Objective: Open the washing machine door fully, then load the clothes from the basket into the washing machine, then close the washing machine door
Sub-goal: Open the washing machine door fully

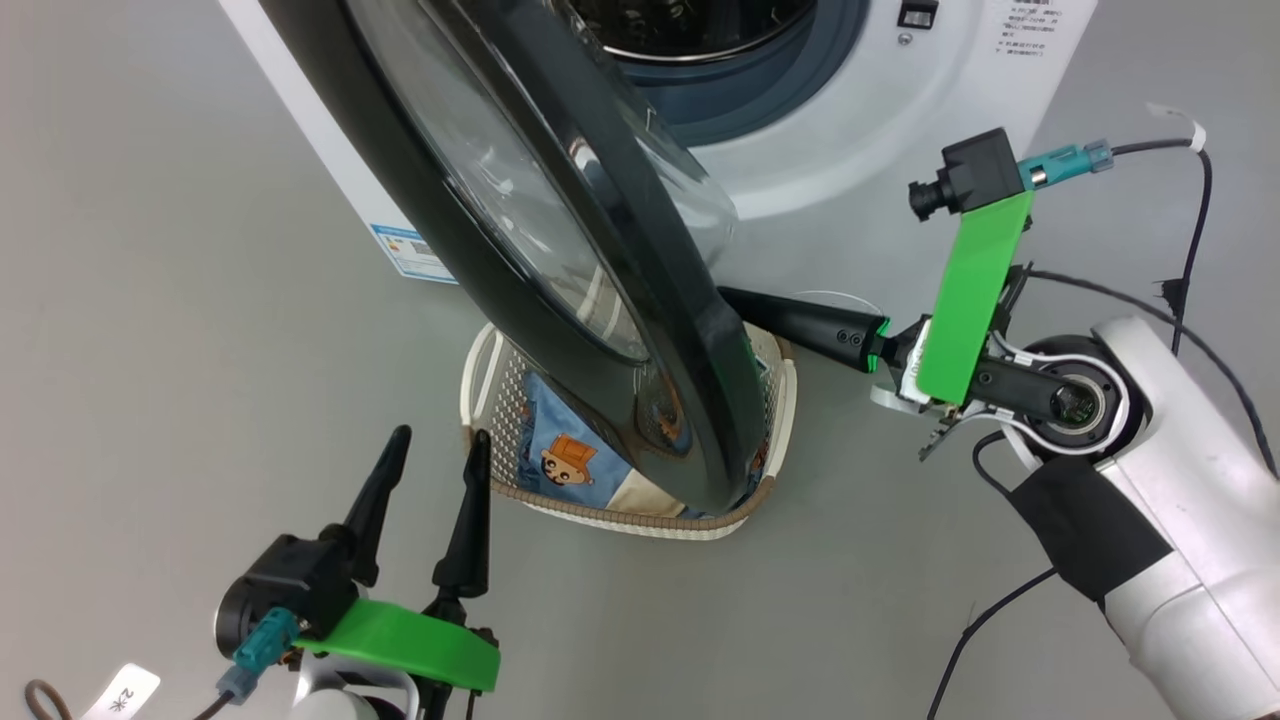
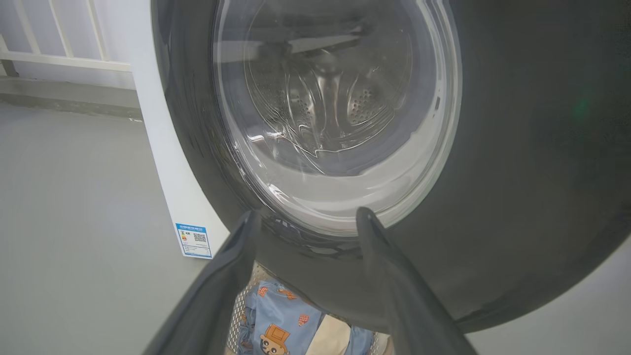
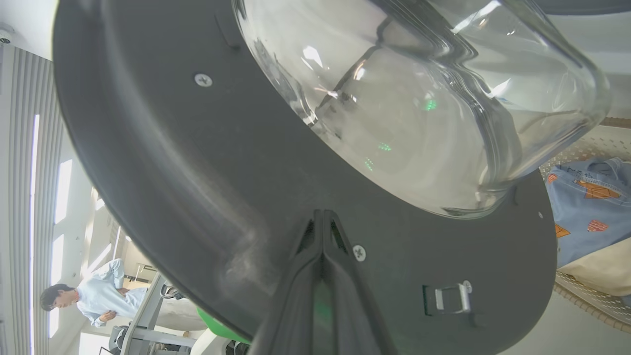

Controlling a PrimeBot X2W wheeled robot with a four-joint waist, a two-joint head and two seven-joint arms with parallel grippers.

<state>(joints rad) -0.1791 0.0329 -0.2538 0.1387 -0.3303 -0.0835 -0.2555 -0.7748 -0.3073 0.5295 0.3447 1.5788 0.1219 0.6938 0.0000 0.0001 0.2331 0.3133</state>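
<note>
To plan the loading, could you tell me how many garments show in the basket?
2: a light blue printed garment in the basket, a cream piece beside it. The washing machine door may hide more.

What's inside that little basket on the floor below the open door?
Light blue clothes printed with orange cartoon figures, plus a cream piece, lie in the basket. The washing machine door covers the basket's middle and right, so the rest is hidden.

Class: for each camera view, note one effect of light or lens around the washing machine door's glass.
Head view: white glare streaks cross the washing machine door. Left wrist view: the drum looks rippled through the glass; the left fingers are soft, close to the lens. Right wrist view: window highlights and green glints on the glass bowl.
</note>
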